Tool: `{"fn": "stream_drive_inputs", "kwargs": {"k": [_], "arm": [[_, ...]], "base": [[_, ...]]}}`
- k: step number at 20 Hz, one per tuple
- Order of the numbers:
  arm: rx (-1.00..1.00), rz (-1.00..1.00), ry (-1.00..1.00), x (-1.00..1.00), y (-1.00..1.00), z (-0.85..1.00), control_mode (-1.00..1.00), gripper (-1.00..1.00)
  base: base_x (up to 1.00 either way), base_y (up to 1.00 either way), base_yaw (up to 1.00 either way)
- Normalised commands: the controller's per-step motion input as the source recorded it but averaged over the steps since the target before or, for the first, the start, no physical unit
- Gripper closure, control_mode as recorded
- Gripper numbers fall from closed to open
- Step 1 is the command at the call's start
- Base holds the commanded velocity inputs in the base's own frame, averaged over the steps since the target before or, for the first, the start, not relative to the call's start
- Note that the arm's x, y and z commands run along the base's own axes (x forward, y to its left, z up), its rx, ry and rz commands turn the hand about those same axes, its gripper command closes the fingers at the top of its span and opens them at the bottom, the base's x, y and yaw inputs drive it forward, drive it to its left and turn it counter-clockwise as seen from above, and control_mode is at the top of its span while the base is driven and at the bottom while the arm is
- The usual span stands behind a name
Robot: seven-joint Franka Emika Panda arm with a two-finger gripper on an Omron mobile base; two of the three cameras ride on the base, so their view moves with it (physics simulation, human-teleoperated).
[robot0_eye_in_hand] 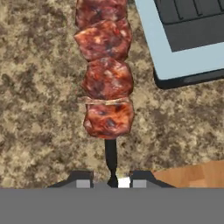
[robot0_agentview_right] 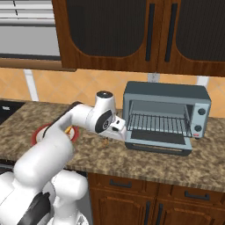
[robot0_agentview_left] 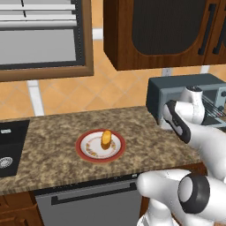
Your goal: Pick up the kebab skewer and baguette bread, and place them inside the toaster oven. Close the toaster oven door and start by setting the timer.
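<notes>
The end effector (robot0_eye_in_hand: 113, 183) is clamped on the kebab skewer (robot0_eye_in_hand: 106, 70) by its stick end, keeping the meat clear. It hangs over the counter (robot0_eye_in_hand: 39, 109) just beside the toaster oven door (robot0_eye_in_hand: 175, 65), folded down to admit it; the baguette bread (robot0_agentview_left: 106, 139) waits on its plate (robot0_agentview_left: 86, 152).

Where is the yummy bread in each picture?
Left base view: the baguette bread stands on the red-rimmed plate, left of the middle.
Right base view: the arm covers most of the plate; I cannot pick out the bread.
Hand view: no bread here; the kebab skewer hangs from the gripper over the counter.
Shared landmark: the toaster oven door, folded down, seen also as the pale panel in the hand view.
</notes>
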Motion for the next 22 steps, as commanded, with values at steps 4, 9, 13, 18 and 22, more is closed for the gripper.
{"fn": "stream_drive_inputs", "kwargs": {"k": [4, 9, 13, 18, 22], "arm": [[0.02, -0.3, -0.09, 0.35, -0.74, 0.17, -1.0, 1.0], [0.06, -0.24, -0.18, 0.23, -0.43, 0.19, -1.0, 1.0], [0.04, -0.15, -0.17, 0.46, -0.33, 0.11, -1.0, 1.0], [0.04, -0.09, -0.08, 0.65, -0.27, 0.0, -1.0, 1.0], [0.16, -0.11, 0.01, 0.06, -0.08, 0.0, -1.0, 1.0]], "base": [[0.0, 0.0, 0.0], [0.0, 0.0, 0.0], [0.0, 0.0, 0.0], [0.0, 0.0, 0.0], [0.0, 0.0, 0.0]]}}
